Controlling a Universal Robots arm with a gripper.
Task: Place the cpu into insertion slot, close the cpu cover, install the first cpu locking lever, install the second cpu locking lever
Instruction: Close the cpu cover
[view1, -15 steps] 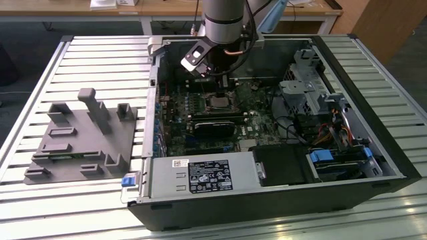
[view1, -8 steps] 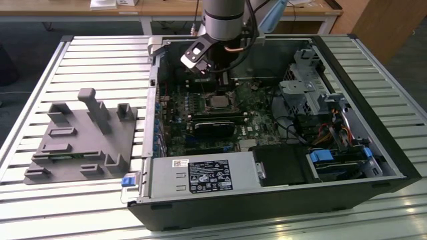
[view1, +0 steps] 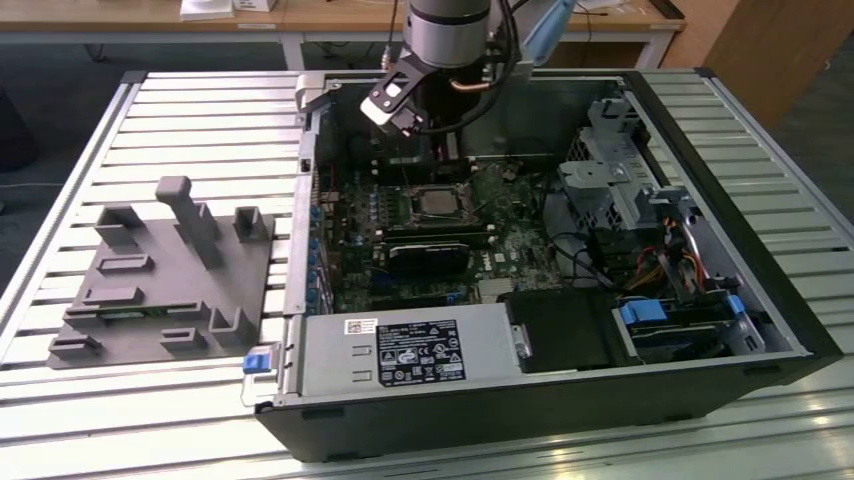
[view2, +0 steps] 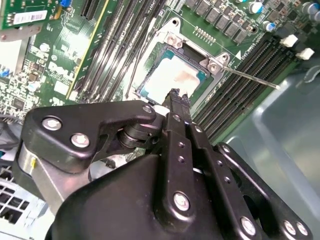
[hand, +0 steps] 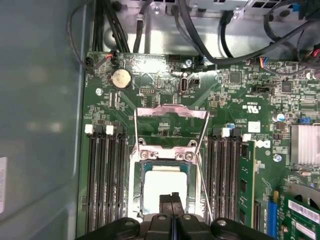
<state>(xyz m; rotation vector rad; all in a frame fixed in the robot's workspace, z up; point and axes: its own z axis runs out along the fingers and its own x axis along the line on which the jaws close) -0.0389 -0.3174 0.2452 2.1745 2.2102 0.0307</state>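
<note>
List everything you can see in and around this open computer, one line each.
cpu: one, silvery, seated in the insertion slot
insertion slot: one, silvery rim, on the green circuit board
cpu cover: one, silvery, flipped open beside the slot
locking lever: one plainly seen, thin silvery rod, angled out from the slot
memory slots: several, black, on both sides of the slot
coin battery: one, silvery, on the board
fan card: one, black, next to the slot
power supply: one, silvery, near corner of the case
computer case: one, black, on the table
fixture: one, grey, exterior view's left
table: one, silvery, slatted
arm: one, grey, over the case
gripper: one, black, shut, above the cpu
</note>
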